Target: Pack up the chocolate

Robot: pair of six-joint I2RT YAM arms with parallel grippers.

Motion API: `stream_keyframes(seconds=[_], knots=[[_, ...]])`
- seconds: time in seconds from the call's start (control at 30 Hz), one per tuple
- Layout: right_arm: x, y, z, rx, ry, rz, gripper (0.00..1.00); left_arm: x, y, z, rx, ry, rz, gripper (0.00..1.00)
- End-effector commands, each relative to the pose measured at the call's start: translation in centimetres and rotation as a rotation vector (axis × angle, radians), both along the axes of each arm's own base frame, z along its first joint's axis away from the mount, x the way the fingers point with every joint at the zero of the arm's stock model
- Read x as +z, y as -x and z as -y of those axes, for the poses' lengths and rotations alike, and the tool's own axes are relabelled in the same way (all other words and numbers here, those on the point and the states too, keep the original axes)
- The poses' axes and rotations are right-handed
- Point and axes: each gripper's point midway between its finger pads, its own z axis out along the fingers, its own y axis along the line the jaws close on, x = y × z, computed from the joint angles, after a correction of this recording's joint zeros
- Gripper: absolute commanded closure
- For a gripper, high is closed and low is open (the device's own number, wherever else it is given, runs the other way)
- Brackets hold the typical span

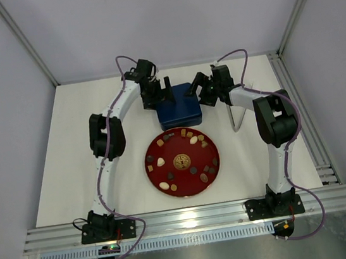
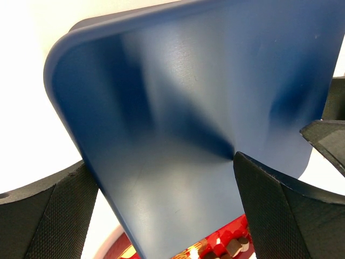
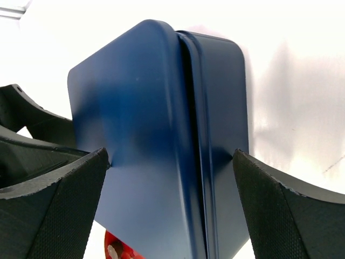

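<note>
The chocolate (image 1: 193, 141), several small brown and cream pieces, lies around the rim of a round red plate (image 1: 184, 178) at the table's middle. Behind the plate a square dark-blue tin (image 1: 180, 110) lies flat with its lid on. My left gripper (image 1: 162, 97) stands open over the tin's far left corner. In the left wrist view the left gripper (image 2: 159, 159) straddles the blue lid (image 2: 178, 97), and a few chocolates (image 2: 234, 247) show below it. My right gripper (image 1: 202, 94) is open at the tin's far right corner. Seen from its own wrist, the right gripper (image 3: 170, 154) spans the lid's edge (image 3: 186, 108).
A thin grey metal utensil (image 1: 238, 118) lies on the white table right of the tin, beside the right arm. Frame posts and grey walls enclose the table. An aluminium rail (image 1: 191, 218) runs along the near edge.
</note>
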Motion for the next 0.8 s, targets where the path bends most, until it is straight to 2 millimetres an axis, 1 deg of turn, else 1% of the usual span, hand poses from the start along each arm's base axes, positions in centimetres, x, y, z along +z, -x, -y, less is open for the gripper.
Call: stream_keyframes(seconds=[0.0,0.4,0.57,0.77], knots=[[5.3,-0.2,-1.9,0.053,-0.074,0.127,0.03,0.7,-0.3,0.5,-0.041,-0.014,0.041,0.00],[5.0,-0.1,-1.9,0.062,-0.074,0.121,0.03,0.6,-0.2,0.3,-0.097,-0.033,0.056,0.00],[4.7,0.1,-1.9,0.068,-0.069,0.119,0.03,1.0,-0.5,0.3,-0.095,-0.040,0.085,0.00],[4.4,0.2,-1.8,0.069,-0.054,0.115,0.03,1.8,-1.1,-0.4,-0.073,-0.070,0.123,0.00]])
